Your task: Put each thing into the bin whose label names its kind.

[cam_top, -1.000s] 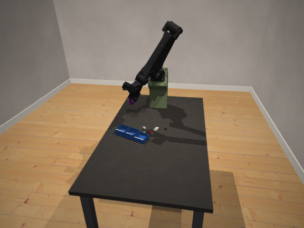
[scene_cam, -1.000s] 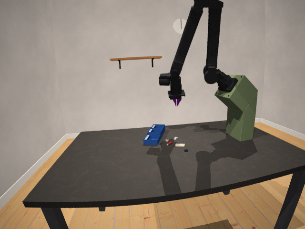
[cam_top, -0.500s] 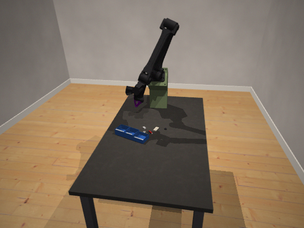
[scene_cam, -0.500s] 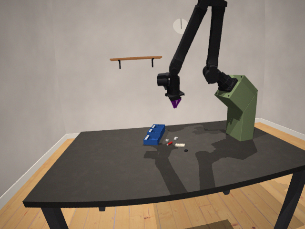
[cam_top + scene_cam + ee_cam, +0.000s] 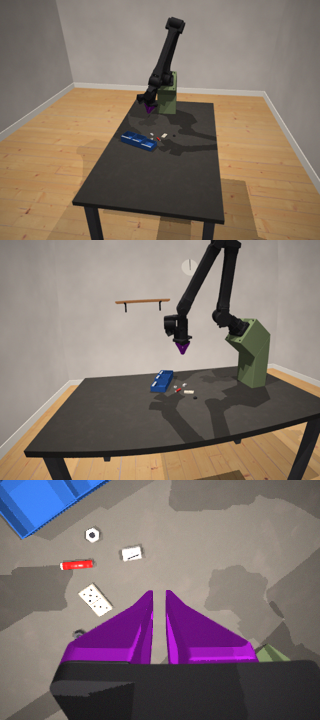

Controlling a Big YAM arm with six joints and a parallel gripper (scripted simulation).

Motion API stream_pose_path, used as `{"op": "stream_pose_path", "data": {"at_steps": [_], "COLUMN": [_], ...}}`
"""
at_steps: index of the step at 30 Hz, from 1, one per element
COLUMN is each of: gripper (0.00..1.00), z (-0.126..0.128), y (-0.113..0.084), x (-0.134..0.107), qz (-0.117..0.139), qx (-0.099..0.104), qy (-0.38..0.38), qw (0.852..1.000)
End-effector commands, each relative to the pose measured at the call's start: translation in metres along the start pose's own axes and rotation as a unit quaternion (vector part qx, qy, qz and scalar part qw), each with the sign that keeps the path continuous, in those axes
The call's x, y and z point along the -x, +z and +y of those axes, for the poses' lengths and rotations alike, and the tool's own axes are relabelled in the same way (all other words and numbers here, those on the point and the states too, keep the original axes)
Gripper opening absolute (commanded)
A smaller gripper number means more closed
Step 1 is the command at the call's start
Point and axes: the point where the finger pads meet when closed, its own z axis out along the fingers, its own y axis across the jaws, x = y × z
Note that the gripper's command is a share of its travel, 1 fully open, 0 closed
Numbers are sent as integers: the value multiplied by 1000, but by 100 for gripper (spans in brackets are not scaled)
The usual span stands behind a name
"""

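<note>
While its purple fingertips stand nearly together with nothing between them, the gripper (image 5: pixel 148 113) (image 5: pixel 182 353) (image 5: pixel 159 598) hangs above the desk (image 5: pixel 160 180) (image 5: pixel 103 420) (image 5: pixel 175 550), pointing down. All five small things lie on the desktop, between the blue bins (image 5: pixel 136 144) (image 5: pixel 158 389) (image 5: pixel 45 500) and the short edge with the green stand (image 5: pixel 167 103) (image 5: pixel 258 366) (image 5: pixel 271 653): a nut (image 5: pixel 151 138) (image 5: pixel 174 387) (image 5: pixel 87 536), a white piece (image 5: pixel 151 134) (image 5: pixel 184 384) (image 5: pixel 132 553), a red cylinder (image 5: pixel 158 138) (image 5: pixel 178 390) (image 5: pixel 79 564), a domino (image 5: pixel 164 135) (image 5: pixel 188 392) (image 5: pixel 95 600) and a dark piece (image 5: pixel 174 135) (image 5: pixel 195 397) (image 5: pixel 78 633). The bins form a row of three near the top view's left long edge, each with a white label (image 5: pixel 146 145) (image 5: pixel 154 383), too small to read. The wrist view alone shows clear domino dots and the nut's hole; only the exterior view shows the clock (image 5: pixel 189 267) and wall shelf (image 5: pixel 142 301).
</note>
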Motion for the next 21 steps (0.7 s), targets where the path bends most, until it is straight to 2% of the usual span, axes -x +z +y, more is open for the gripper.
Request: {"op": "stream_pose_path", "data": {"at_steps": [1,4,5,6,7,8,10,11,13,14,16,18,19,21], "gripper": [8,8,8,8,8,8,8,8,8,8,8,8,8,8], "z": [28,37,30,22,43,48,44,54,54,53,66,57,72,74], "y": [-16,-22,-18,-16,-26,-29,-27,-33,-33,-32,-42,-38,-48,-49], "x": [7,0,-9,-6,-5,-6,-10,-11,-11,-18,-20,-23,-24,-28], "qz": [-3,3,10,8,6,7,10,8,8,13,12,14,13,14], "qx": [26,39,39,35,52,55,59,66,66,73,82,83,95,101], "qy": [-75,-122,-138,-154,-168,-180,-206,-219,-219,-255,-279,-307,-320,-344], "qw": [997,992,990,987,984,982,977,973,973,964,957,948,943,933]}}
